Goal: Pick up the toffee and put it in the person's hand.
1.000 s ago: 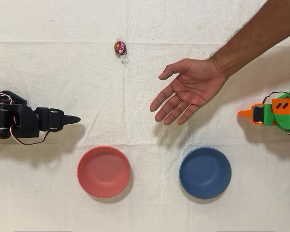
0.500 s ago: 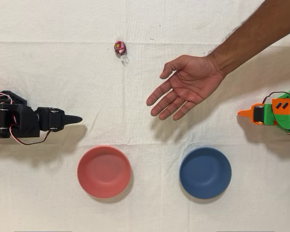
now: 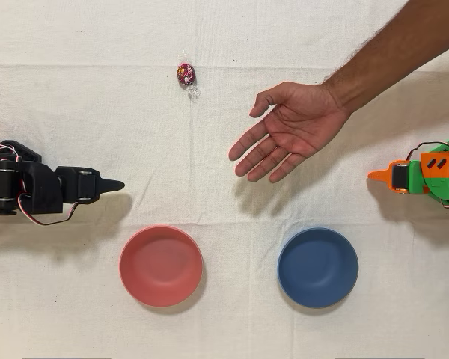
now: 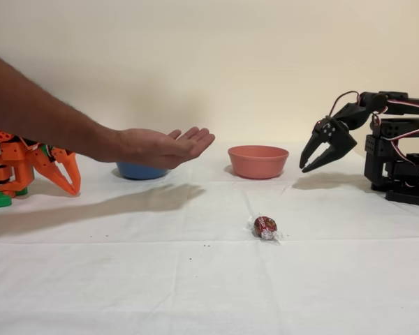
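Overhead view, left to right, taking the red bowl [image 3: 161, 265] as the landmark: black arm's gripper [image 3: 112, 184] lying up and to the left of the red bowl, tip pointing right, hovering over the white cloth [image 3: 224, 329] with its shadow showing beneath. Toffee [image 3: 185, 73] resting on the cloth well above the red bowl, near the far edge, well apart from the gripper and touching nothing else. Person's hand [image 3: 288, 131] reaching in from the upper right, palm up and fingers spread, sitting up and to the right of the red bowl, apart from the toffee. Blue bowl [image 3: 317, 267] standing to the right of the red bowl, level with it, below the hand. Idle orange arm [image 3: 423, 176] waiting far to the right of the red bowl.

Fixed view, sides reversed: hand [image 4: 160, 146] hovering palm up above the cloth to the left of the red bowl [image 4: 258, 161], partly hiding the blue bowl [image 4: 141, 170] behind it. Toffee [image 4: 265, 227] lying in front of the red bowl, nearer the camera. Gripper [image 4: 320, 155] hanging in the air to the right of the red bowl, pointing down and left, jaws parted a little and gripping nothing.
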